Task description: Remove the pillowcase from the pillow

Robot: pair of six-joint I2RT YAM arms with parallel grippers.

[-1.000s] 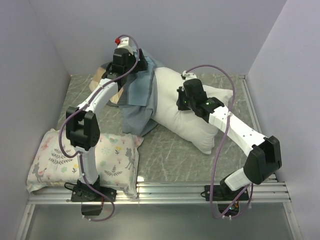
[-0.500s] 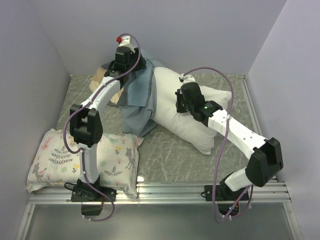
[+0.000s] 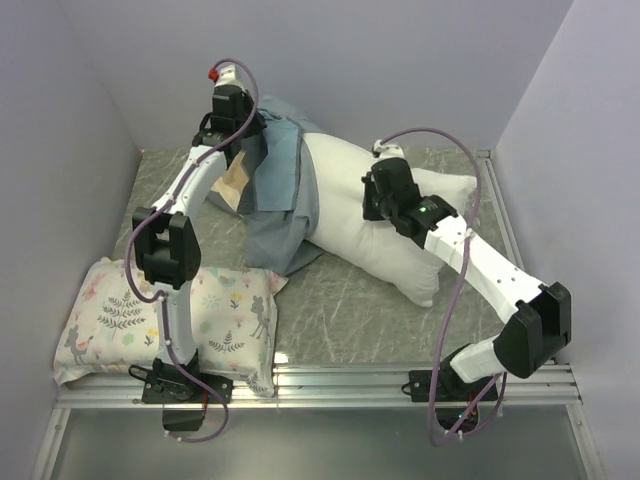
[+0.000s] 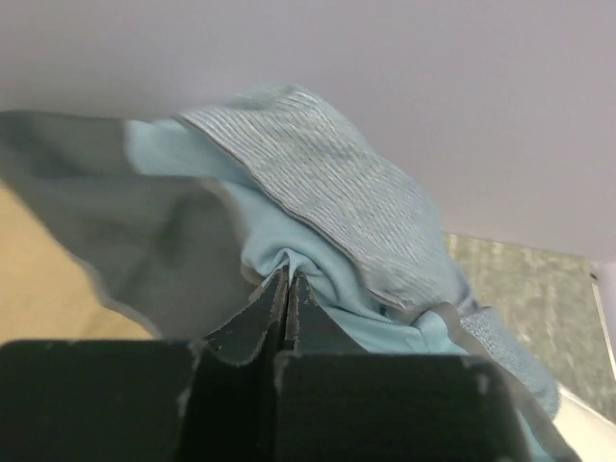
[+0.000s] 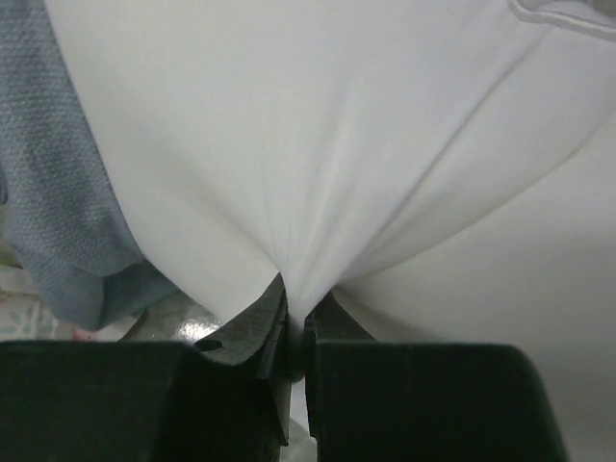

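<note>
At far left of the desk [image 3: 340,305], left hand [image 4: 288,284]: jaws fully closed, pinching a fold of the grey-blue pillowcase [image 3: 275,175], raised close to the back wall. Pillowcase: bunched over the left end of the plain white pillow [image 3: 335,205], which lies diagonally mid-desk. Right hand [image 5: 294,308]: closed, gripping a pinch of the pillow's white fabric. Floral-and-animal print pillow [image 3: 225,310]: near left corner, beside the left arm's base.
</note>
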